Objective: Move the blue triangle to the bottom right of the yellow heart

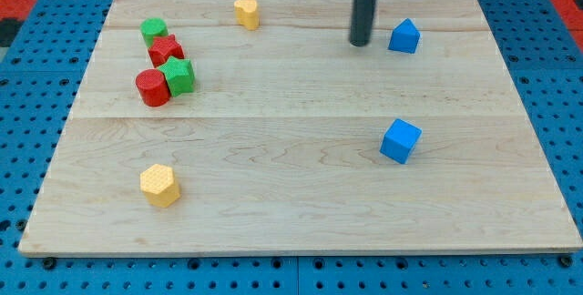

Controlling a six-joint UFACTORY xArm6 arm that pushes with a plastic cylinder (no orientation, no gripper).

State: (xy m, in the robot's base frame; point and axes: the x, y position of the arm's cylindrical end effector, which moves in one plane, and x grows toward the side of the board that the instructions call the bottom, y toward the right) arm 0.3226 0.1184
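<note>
The light was bright and even over the desk (301,177); a pale sheen lay across the wood near the view's top; shadows under the blocks were short and soft; my rod (367,4) looked slightly blurred; the rest stayed sharp, edges undistorted.

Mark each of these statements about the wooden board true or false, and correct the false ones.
1. My tip stands just to the view's left of the blue triangle. True.
2. The yellow heart lies near the view's bottom. False: it lies near the top edge.
3. The blue cube sits below the blue triangle in the view. True.
4. The red cylinder stands alone. False: it touches the green star.
</note>
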